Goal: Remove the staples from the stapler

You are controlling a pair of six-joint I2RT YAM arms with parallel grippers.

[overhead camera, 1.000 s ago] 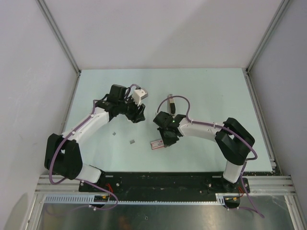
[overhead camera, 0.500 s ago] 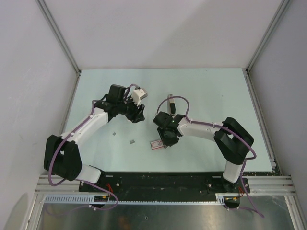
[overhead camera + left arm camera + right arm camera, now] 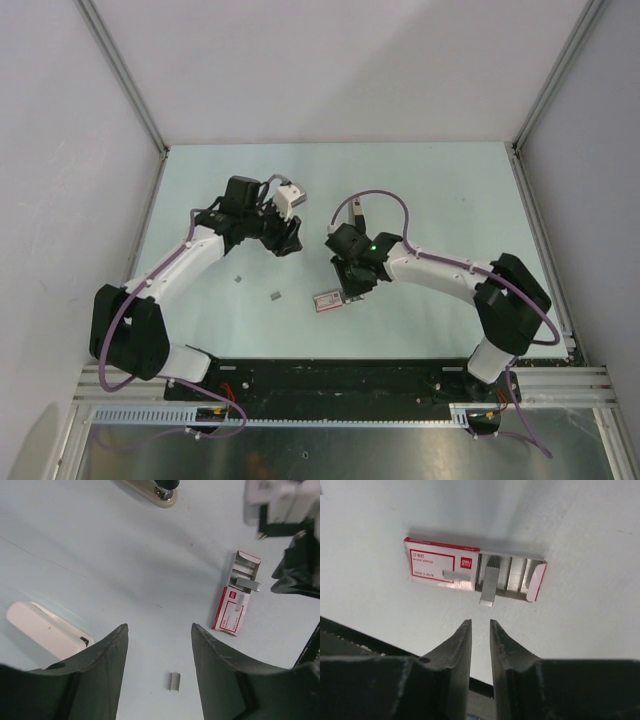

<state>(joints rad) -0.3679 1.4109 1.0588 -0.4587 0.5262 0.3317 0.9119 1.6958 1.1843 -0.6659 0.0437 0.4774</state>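
Pale green counter [image 3: 450, 200]. We list: left gripper [image 3: 159, 640] half open, empty, near stapler [image 3: 47, 630]; right gripper [image 3: 480, 626] narrowly parted, empty, near staples [image 3: 489, 585] lying across open box [image 3: 442, 570].

The only readable print is on the staple packet [image 3: 442, 571], lying near the middle of the table's near edge. In the right wrist view its red-bordered white face has a small red square at one corner with the brand "deli" in white. The red lettering inside the frame is too small to read, apart from what looks like "24/6". A short strip of staples [image 3: 454, 574] covers part of that line.
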